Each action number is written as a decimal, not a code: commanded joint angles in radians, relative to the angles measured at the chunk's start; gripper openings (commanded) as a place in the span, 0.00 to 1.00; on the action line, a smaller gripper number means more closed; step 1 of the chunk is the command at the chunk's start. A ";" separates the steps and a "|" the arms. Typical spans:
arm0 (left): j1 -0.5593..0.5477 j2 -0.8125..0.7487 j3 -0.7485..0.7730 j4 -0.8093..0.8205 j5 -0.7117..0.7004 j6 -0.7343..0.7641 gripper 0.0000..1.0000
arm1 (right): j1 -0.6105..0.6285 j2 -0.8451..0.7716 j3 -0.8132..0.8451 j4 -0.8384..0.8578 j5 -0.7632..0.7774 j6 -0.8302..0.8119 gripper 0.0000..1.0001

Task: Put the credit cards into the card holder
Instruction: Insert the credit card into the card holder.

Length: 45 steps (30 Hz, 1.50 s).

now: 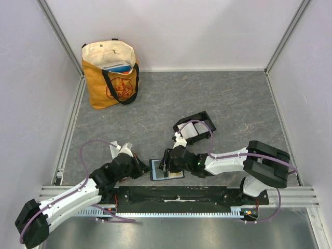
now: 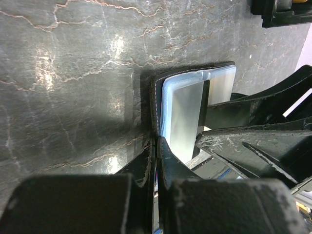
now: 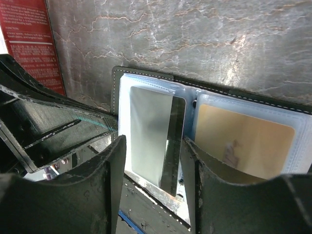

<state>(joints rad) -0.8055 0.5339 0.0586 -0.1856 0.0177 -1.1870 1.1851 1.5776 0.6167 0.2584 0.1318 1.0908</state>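
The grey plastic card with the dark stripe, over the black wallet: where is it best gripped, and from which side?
Take the grey plastic card by its two long edges, probably from the robot's side: its face rests on the black folding wallet, leaving only edges free.

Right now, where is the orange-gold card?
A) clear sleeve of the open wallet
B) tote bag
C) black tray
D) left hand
A: in the right wrist view the orange-gold card lies behind clear plastic inside the open wallet.
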 commanded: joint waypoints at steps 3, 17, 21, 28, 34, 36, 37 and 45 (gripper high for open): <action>-0.003 -0.009 -0.040 0.026 -0.005 -0.029 0.02 | 0.025 0.025 0.046 -0.028 -0.038 -0.054 0.46; -0.003 -0.018 -0.039 0.026 -0.009 -0.026 0.02 | 0.027 0.015 0.069 0.038 -0.106 -0.124 0.33; -0.003 -0.026 -0.036 0.015 -0.012 -0.026 0.02 | 0.027 -0.034 0.078 -0.094 0.004 -0.131 0.46; -0.003 -0.058 -0.025 -0.015 -0.015 -0.025 0.02 | 0.025 -0.211 0.080 -0.302 0.232 -0.176 0.61; -0.003 -0.063 0.003 -0.028 -0.015 -0.017 0.02 | 0.007 -0.343 0.081 -0.452 0.353 -0.180 0.66; -0.003 -0.061 0.012 -0.028 -0.015 -0.013 0.02 | -0.008 -0.387 0.083 -0.496 0.379 -0.192 0.68; -0.004 -0.060 0.018 -0.029 -0.013 -0.011 0.02 | -0.021 -0.412 0.084 -0.511 0.385 -0.198 0.68; -0.003 -0.045 0.037 -0.031 -0.013 -0.003 0.02 | -0.096 -0.542 0.112 -0.590 0.405 -0.246 0.71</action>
<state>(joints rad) -0.8055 0.4847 0.0597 -0.1974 0.0093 -1.1866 1.1072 1.0843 0.6781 -0.2729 0.4831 0.8783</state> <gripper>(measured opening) 0.025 0.705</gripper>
